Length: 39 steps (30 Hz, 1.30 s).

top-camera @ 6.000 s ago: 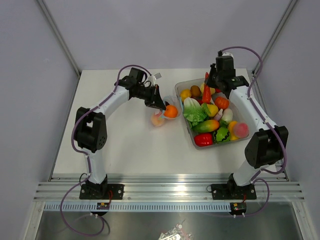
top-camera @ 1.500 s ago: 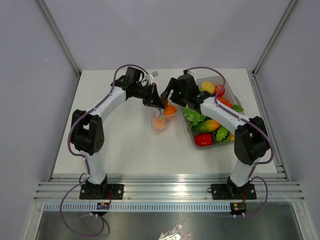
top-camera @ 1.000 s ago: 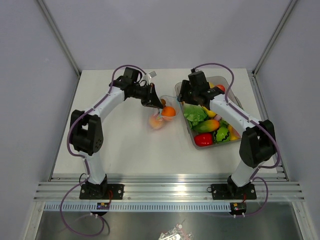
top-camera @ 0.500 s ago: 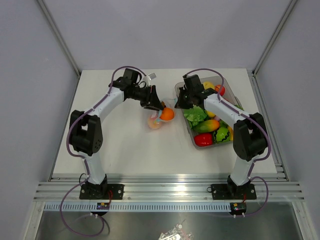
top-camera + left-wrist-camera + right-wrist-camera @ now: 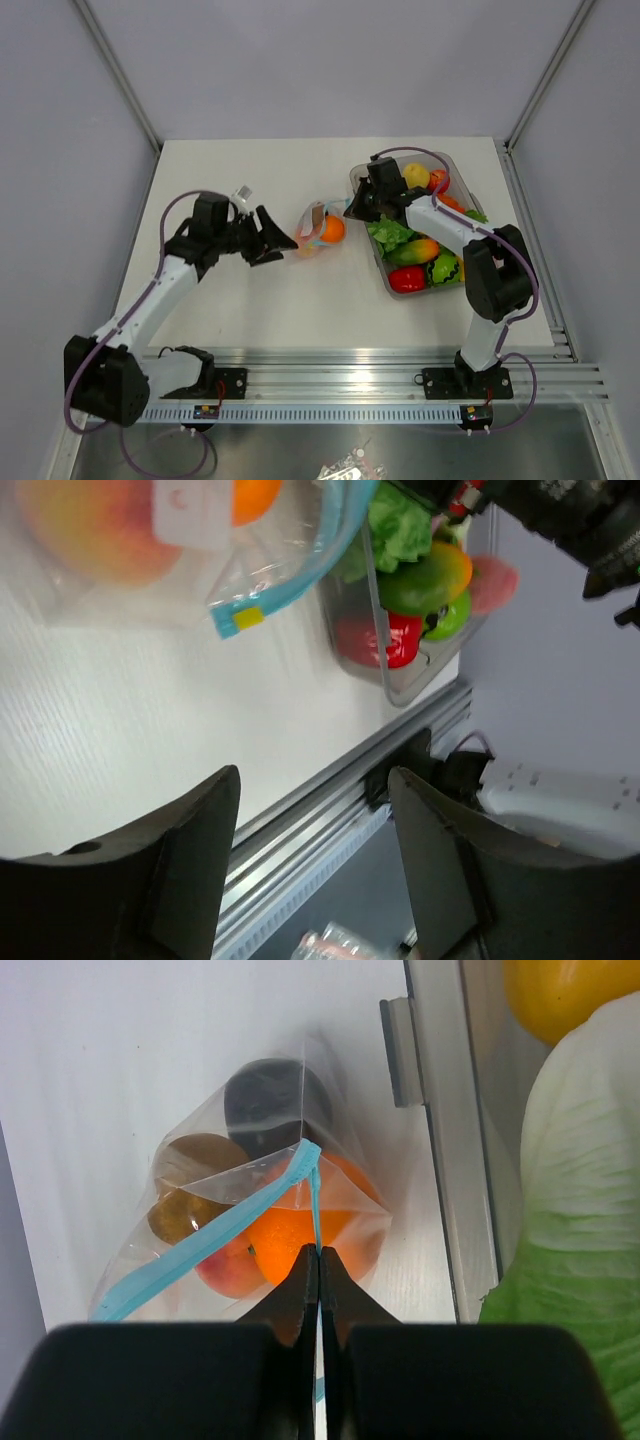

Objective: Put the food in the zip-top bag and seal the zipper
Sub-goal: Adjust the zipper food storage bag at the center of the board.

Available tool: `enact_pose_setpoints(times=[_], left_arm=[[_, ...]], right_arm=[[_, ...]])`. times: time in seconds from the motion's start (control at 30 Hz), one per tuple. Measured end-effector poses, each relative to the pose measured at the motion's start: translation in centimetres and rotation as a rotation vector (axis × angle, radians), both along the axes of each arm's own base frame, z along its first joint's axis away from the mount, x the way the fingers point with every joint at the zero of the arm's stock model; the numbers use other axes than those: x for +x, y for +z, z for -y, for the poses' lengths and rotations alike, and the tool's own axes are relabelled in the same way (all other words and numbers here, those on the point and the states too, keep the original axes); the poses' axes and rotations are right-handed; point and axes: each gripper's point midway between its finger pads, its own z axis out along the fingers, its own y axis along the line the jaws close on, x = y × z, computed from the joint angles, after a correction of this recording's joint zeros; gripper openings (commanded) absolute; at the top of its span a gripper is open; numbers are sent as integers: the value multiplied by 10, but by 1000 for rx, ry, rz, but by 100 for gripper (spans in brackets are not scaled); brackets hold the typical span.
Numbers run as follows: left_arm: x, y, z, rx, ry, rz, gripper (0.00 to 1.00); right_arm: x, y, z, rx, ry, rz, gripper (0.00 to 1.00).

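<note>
A small clear floppy zip-top bag point(image 5: 314, 228) lies near the middle of the white desk point(image 5: 230, 300), just beside the left wall of a rigid clear rectangular tray point(image 5: 440, 1140) of toy food. Inside the bag we see a round orange toy fruit point(image 5: 285, 1235) and a pink-yellow toy peach point(image 5: 90, 530). The right tool point(image 5: 318, 1255) is pinched fully closed on the thin light blue zipper strip point(image 5: 210, 1235) at the bag's mouth, which we judge is to press the seal together. The left tool point(image 5: 312, 780) stands open and empty, apart from the bag on the side of the desk's left edge, leaving the mouth free.
</note>
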Motion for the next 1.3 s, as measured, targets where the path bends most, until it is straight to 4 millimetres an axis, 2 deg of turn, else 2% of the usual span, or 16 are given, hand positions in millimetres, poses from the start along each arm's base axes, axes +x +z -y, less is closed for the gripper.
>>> enact_pose_setpoints(times=[0.1, 0.2, 0.27, 0.33, 0.47, 0.6, 0.73, 0.8, 0.93, 1.0, 1.23, 1.3], left_arm=[[-14, -39, -4, -97, 164, -141, 60], [-14, -79, -3, -150, 284, -325, 62], [-9, -90, -1, -177, 349, -404, 63], [2, -86, 2, -220, 392, -413, 62], [27, -76, 9, -321, 438, -403, 46], [38, -76, 11, -336, 460, -409, 44], [52, -61, 13, -350, 469, -367, 43], [55, -57, 12, -355, 473, -353, 44], [58, -61, 10, -351, 488, -358, 54], [59, -65, 10, -346, 492, -367, 54], [63, -73, 11, -346, 500, -382, 48], [63, -74, 11, -348, 502, -385, 40]], right_arm=[[0, -1, -1, 4, -11, -1, 0], [0, 2, -4, 9, -13, 11, 0], [-1, 4, -6, 10, -9, 18, 0], [-4, 5, -7, 11, -4, 21, 0], [-9, 7, -7, 5, -4, 27, 0], [-11, 9, -6, 5, -6, 32, 0], [-12, 9, -6, 1, -8, 33, 0], [-12, 9, -6, 2, -8, 33, 0], [-13, 9, -7, 1, -5, 33, 0], [-13, 9, -8, 1, -3, 34, 0], [-14, 9, -9, 1, -2, 33, 0], [-14, 9, -9, 1, -2, 33, 0]])
